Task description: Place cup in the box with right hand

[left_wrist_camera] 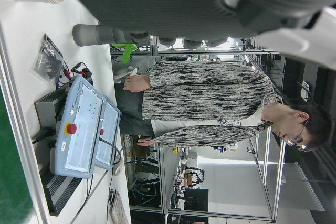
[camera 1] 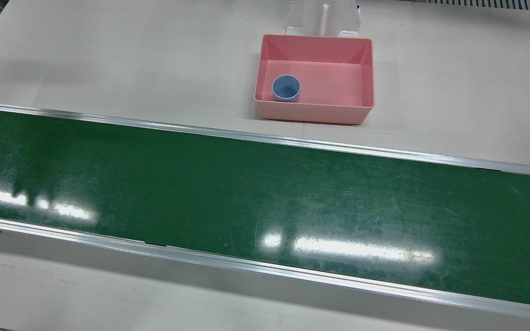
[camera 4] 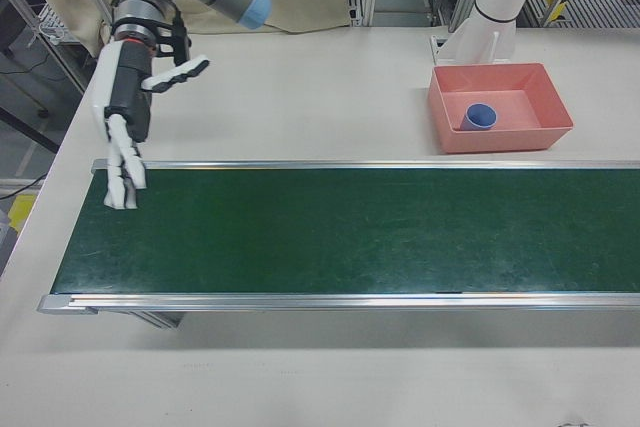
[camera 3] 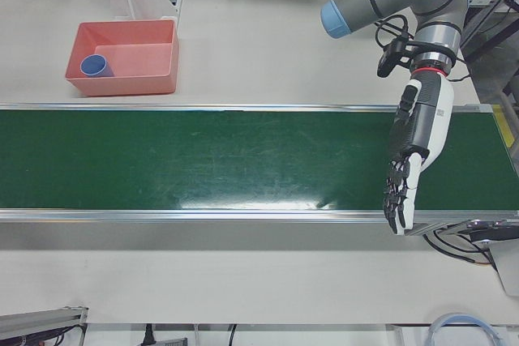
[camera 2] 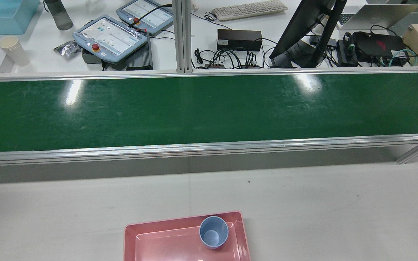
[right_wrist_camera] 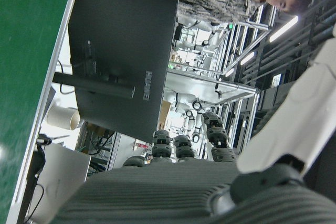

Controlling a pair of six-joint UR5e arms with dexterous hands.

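A blue cup [camera 1: 286, 88] stands mouth up inside the pink box [camera 1: 313, 112], close to one corner and near the wall. The rear view shows the cup [camera 2: 213, 232] at the far right of the box [camera 2: 158, 237]. My right hand [camera 4: 125, 142] hangs open, fingers stretched out level, over the far end of the belt, a long way from the box [camera 4: 500, 139] and cup [camera 4: 478, 116]. My left hand [camera 3: 411, 160] is open too, fingers pointing nearly level over the opposite belt end, far from the box [camera 3: 122, 84]. Neither hand holds anything.
A green conveyor belt [camera 1: 265, 193] with aluminium rails crosses the table. A white pedestal [camera 1: 324, 18] stands right behind the box. Beyond the belt lie teach pendants [camera 2: 111, 34], a monitor [camera 2: 303, 32] and cables. A person [left_wrist_camera: 210, 103] stands at that desk.
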